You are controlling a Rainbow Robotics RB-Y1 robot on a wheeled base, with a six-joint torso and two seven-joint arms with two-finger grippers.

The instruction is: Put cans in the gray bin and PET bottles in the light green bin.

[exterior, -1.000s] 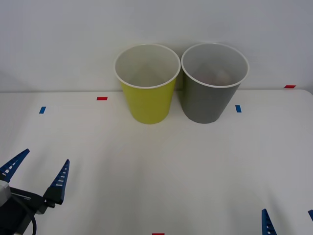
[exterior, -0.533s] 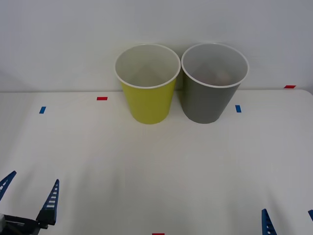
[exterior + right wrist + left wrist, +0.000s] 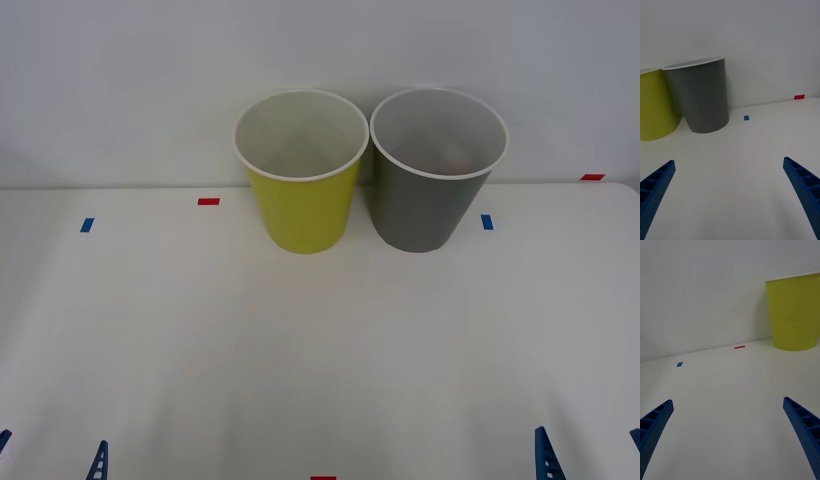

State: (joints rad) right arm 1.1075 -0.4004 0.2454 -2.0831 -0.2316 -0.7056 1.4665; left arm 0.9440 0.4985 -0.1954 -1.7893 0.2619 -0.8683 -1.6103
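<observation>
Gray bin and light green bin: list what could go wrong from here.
1. The gray bin and the light green bin stand rim to rim at the table's far edge, so a drop aimed near the shared side could land in the wrong one.
2. Both bins are tall and tapered to a narrow base, so a nudge from an arm might tip one.
3. The left end effector and right end effector sit open at the near edge, making any reach long.

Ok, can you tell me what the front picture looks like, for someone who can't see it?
Two tall bins stand side by side at the back of a white table: the light green bin on the left, the gray bin on the right. The open left gripper and right gripper peek in at the near corners.
</observation>
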